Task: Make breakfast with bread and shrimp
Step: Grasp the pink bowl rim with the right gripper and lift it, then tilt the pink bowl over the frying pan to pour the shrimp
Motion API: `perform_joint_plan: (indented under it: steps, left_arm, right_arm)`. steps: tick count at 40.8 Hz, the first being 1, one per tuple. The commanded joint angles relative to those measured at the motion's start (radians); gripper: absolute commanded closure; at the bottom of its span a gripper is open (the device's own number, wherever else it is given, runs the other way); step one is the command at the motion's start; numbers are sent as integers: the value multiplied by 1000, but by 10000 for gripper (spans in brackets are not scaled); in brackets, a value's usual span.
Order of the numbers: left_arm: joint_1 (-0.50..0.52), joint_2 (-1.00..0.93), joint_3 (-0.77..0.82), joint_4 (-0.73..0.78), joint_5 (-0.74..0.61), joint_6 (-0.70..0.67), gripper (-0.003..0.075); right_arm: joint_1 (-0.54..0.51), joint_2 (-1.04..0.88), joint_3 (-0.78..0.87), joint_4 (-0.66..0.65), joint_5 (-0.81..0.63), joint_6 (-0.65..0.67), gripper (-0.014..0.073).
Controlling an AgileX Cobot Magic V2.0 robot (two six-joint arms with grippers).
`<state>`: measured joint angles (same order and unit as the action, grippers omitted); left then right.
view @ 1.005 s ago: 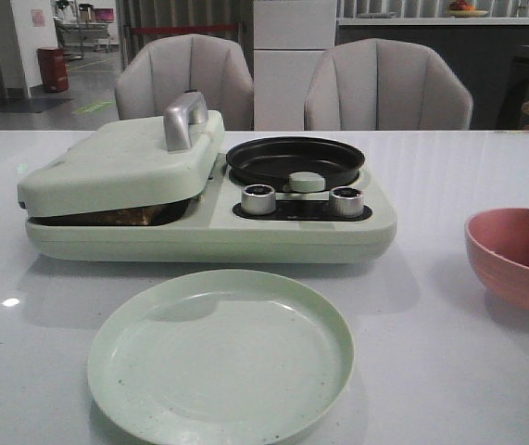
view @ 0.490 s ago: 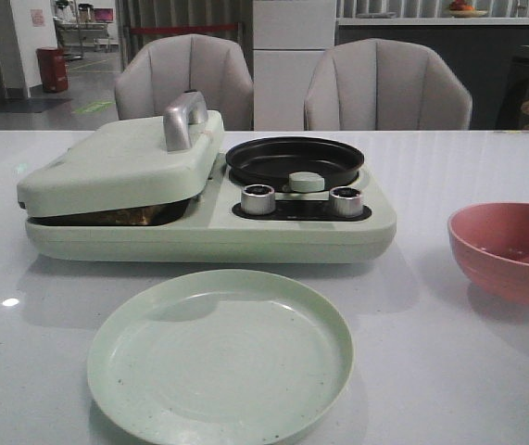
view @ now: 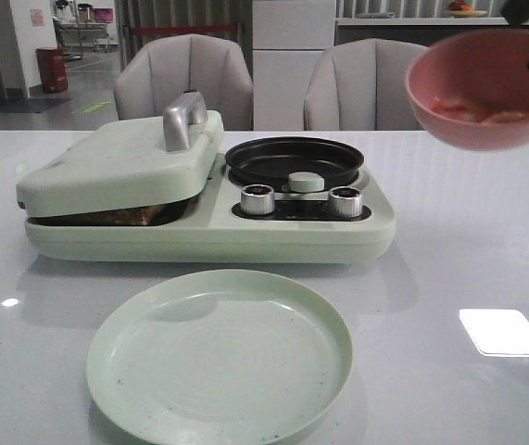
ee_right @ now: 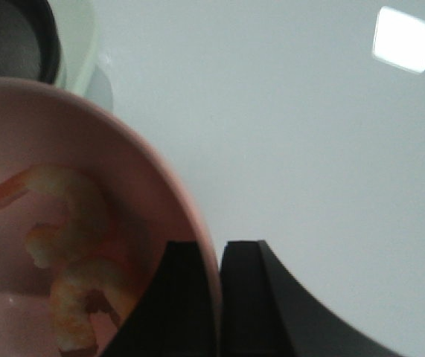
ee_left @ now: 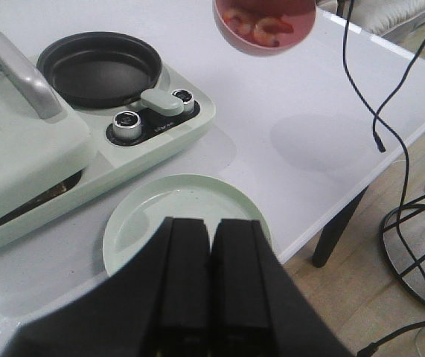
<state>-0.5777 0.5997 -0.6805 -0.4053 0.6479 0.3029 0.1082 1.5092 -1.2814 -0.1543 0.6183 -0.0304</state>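
Note:
My right gripper (ee_right: 216, 251) is shut on the rim of a pink bowl (view: 482, 93), one finger inside and one outside. The bowl hangs high over the table's right side, tilted. Several peach and orange shrimp (ee_right: 74, 253) lie in it; they also show in the front view (view: 475, 112) and the left wrist view (ee_left: 260, 26). The bread is mostly hidden under the pale green lid (view: 120, 162); only a brown edge (view: 120, 217) shows in the gap. My left gripper (ee_left: 212, 227) is shut and empty, above the near edge of the green plate (ee_left: 175, 212).
The pale green breakfast maker (view: 338, 232) holds a round black pan (view: 295, 159), two metal dials and a pale green knob (view: 306, 182). The lid has a metal handle (view: 183, 119). The green plate (view: 220, 357) sits in front of it. Two chairs stand behind the table.
The pink bowl has risen from the table at the right to high in the air, moved slightly left and tilted. The left arm and the maker have not moved.

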Motion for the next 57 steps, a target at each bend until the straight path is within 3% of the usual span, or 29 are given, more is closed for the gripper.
perform_joint_plan:
  steps: [1, 8, 16, 24, 32, 47, 57]
  left_arm:
    - [-9, -1, -27, -29, -65, -8, 619]
    - [-9, -1, -27, -29, -65, -8, 619]
    - [-9, -1, -27, -29, -54, -8, 619]
    - [-9, -1, -27, -29, -34, -8, 619]
    - [-9, -1, -27, -29, -34, -8, 619]
    - [-9, -1, -27, -29, -32, -8, 619]
    - [-9, -1, -27, -23, -32, -8, 619]
  right_arm:
    - [79, -33, -113, -171, -35, 117, 547]
    - [234, 23, -258, -536, -11, 339, 547]
    - [396, 163, -390, -1002, 138, 572, 547]
    - [505, 334, -461, -1377, 276, 689, 547]
    - [565, 479, -483, -1626, 395, 731, 547]
    - [579, 550, -531, -1658, 467, 715, 547]
    - [580, 550, -672, -1658, 513, 491, 547]
